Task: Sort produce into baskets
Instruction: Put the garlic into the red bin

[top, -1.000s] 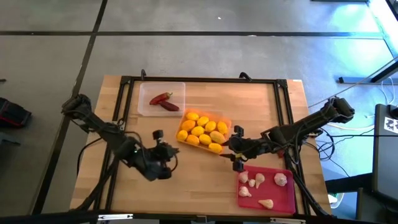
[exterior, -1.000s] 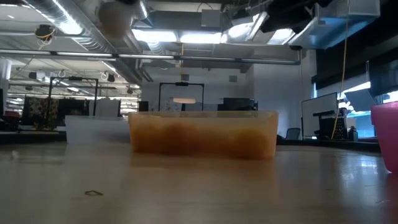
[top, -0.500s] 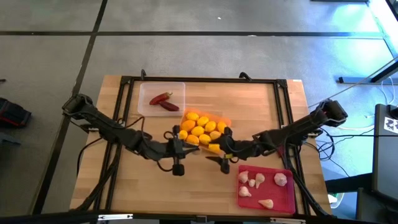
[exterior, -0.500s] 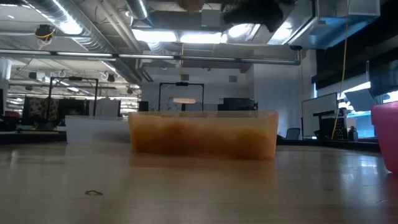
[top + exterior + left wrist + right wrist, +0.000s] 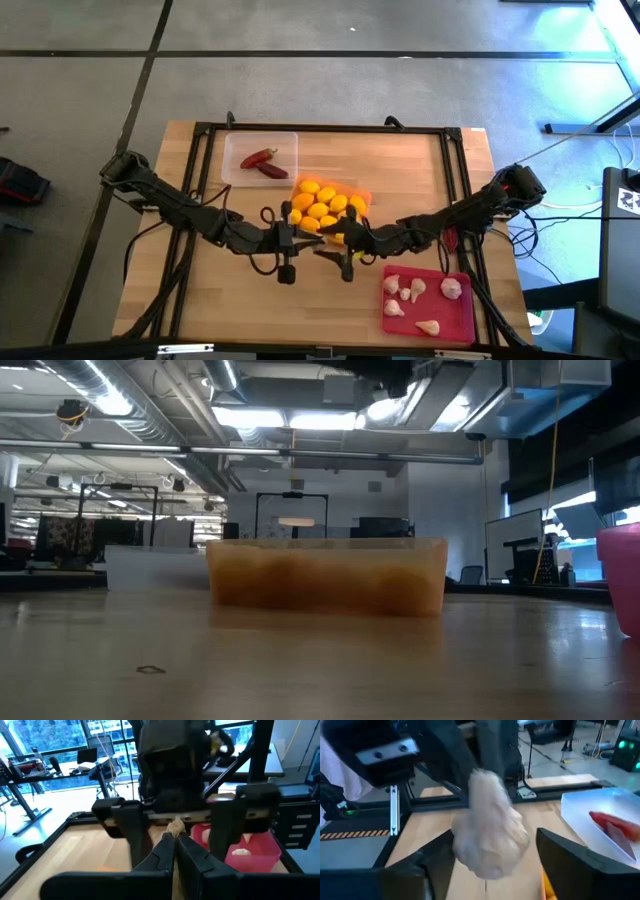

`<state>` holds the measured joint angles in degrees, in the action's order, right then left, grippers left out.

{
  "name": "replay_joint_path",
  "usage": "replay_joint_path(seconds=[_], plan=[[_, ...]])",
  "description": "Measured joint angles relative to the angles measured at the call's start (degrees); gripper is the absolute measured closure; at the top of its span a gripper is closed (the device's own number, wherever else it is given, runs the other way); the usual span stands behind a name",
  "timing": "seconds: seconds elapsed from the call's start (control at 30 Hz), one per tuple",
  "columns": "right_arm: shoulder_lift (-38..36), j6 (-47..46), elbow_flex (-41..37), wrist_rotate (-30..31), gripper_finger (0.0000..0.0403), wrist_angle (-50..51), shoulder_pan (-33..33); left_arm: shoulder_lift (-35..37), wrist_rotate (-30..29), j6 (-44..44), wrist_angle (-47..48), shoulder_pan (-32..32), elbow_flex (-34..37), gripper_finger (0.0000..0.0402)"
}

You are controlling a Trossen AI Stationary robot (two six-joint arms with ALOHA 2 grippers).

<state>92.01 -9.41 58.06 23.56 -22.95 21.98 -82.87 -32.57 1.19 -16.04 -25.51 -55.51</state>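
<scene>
Two grippers meet over the table middle, just in front of the orange tray (image 5: 357,193) of lemons (image 5: 322,210). Left gripper (image 5: 175,845) is clamped on a garlic bulb (image 5: 490,832); right gripper (image 5: 485,865) stands open around that bulb. More garlic (image 5: 415,292) lies in the red tray (image 5: 465,320), chilies (image 5: 264,162) in the clear tray (image 5: 233,170).
</scene>
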Motion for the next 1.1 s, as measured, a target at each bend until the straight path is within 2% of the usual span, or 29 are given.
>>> replay_joint_path(seconds=[0.1, 0.27, 0.43, 0.6, 0.73, 0.93, 1.1], plan=[[-0.1, 1.95, 0.06, -1.86, 0.019, -3.54, -0.43, -0.02, 0.45, 0.28, 0.49, 0.02, 0.0, 0.0394], [-0.16, 2.42, 0.09, -2.64, 0.0287, -1.68, -1.01, -0.11, 0.46, 0.24, 1.26, 0.08, 0.07, 0.0391], [-0.07, 4.21, 0.04, -2.71, 0.0346, -0.5, -1.07, -0.03, 0.88, -1.54, -0.07, 0.69, -0.04, 0.0345], [-0.25, 5.59, 0.02, -3.28, 0.0354, -0.68, -1.06, 0.16, 0.87, -0.78, 0.59, 0.47, -0.04, 0.0276], [-0.81, 6.24, 0.02, -3.51, 0.0355, 1.56, -1.02, 2.12, 0.8, -0.79, 3.33, -0.08, -0.04, 0.024], [-5.84, 5.2, 0.02, -3.02, 0.0356, 13.32, 1.16, 5.96, 0.6, -8.06, 17.97, -1.47, -0.04, 0.0224], [-11.9, -0.3, 0.11, -4.28, 0.0356, 30.12, 4.67, 5.89, 0.56, -13.59, 25.8, -2.37, -0.04, 0.0224]])
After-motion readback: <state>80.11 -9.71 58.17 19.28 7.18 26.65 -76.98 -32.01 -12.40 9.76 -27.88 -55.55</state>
